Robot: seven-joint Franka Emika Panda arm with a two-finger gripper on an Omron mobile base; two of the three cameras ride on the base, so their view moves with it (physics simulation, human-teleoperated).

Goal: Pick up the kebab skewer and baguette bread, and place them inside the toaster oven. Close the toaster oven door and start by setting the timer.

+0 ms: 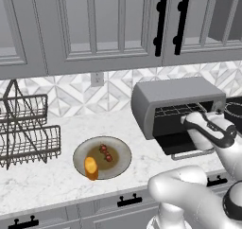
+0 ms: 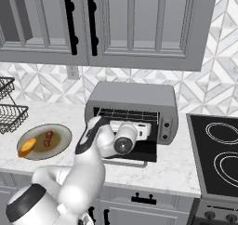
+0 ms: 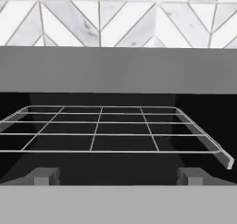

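The arm reaches toward the open oven (image 2: pixel 132 98), and its fingers (image 3: pixel 118 176) are spread wide with nothing in them. The hand looks straight at the bare rack (image 3: pixel 106 130) inside. The door (image 2: pixel 135 154) hangs down flat in front, so the oven is ready.

The next job is likely to get hold of the rack. To do it well, the arm should stay at the oven and close the fingers on the rack.

The plate sits on the counter (image 1: pixel 61 185), well apart from the oven. On it lie the skewer and the bread (image 1: pixel 90 167), close together. A wire basket (image 1: pixel 28 133) stands farther off.
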